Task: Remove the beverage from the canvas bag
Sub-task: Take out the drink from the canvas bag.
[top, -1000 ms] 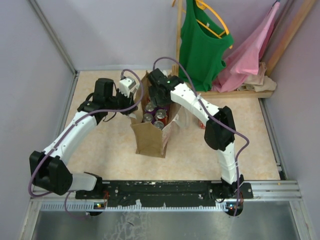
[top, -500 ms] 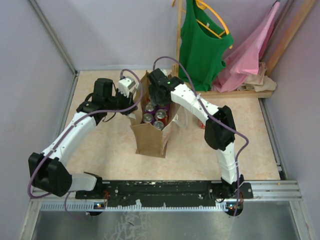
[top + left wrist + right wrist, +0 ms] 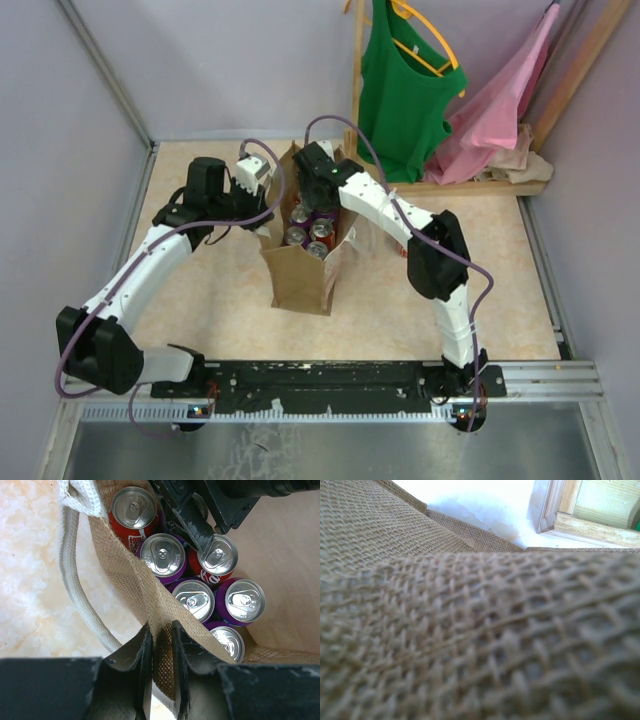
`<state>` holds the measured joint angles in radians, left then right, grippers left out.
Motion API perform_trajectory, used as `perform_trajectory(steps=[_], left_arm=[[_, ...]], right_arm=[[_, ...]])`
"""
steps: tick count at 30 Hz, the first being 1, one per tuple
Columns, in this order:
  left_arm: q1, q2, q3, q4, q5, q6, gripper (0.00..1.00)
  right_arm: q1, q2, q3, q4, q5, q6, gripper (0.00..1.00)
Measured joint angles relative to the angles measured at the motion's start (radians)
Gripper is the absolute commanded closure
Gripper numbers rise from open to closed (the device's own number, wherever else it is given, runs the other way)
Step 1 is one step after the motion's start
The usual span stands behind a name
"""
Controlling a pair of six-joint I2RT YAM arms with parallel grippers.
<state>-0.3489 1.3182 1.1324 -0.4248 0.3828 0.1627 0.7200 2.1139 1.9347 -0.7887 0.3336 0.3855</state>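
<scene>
Canvas bag (image 3: 125,565) rim in left end effector's (image 3: 160,631) pinch; right end effector (image 3: 202,532) among cans (image 3: 162,555), jaws' state unclear.

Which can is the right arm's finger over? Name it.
The red can mid-cluster: the black finger ends over its rim. The other red can stands by the handle; the rest are purple.

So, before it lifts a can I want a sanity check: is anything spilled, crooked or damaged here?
Nothing is spilled or damaged. The cans stand upright inside the canvas bag. The only oddity is that the bag's wall on the left arm's side is creased out of line where the left gripper pinches it between its jaws, which looks deliberate.
</scene>
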Motion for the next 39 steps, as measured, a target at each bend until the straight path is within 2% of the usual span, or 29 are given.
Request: perform_trajectory(steps=[9, 12, 14, 17, 30, 39], left_arm=[[0.0, 0.0, 0.0, -0.001, -0.008, 0.0, 0.75], [0.0, 0.0, -0.001, -0.001, -0.009, 0.0, 0.75], [0.0, 0.0, -0.003, 0.0, -0.011, 0.0, 0.75], [0.0, 0.0, -0.006, 0.0, -0.014, 0.0, 0.75], [0.0, -0.014, -0.023, 0.006, -0.033, 0.004, 0.75], [0.0, -0.015, -0.029, 0.014, -0.033, 0.004, 0.75]], right_arm=[[0.005, 0.0, -0.016, 0.022, 0.015, -0.001, 0.47], [0.01, 0.0, -0.016, 0.022, 0.017, -0.002, 0.6], [0.011, 0.0, -0.017, 0.022, 0.019, -0.005, 0.73], [0.013, 0.0, -0.018, 0.023, 0.022, -0.008, 1.0], [0.027, -0.005, 0.001, 0.011, 0.048, -0.04, 1.0], [0.039, 0.025, 0.261, -0.164, 0.061, -0.104, 1.0]])
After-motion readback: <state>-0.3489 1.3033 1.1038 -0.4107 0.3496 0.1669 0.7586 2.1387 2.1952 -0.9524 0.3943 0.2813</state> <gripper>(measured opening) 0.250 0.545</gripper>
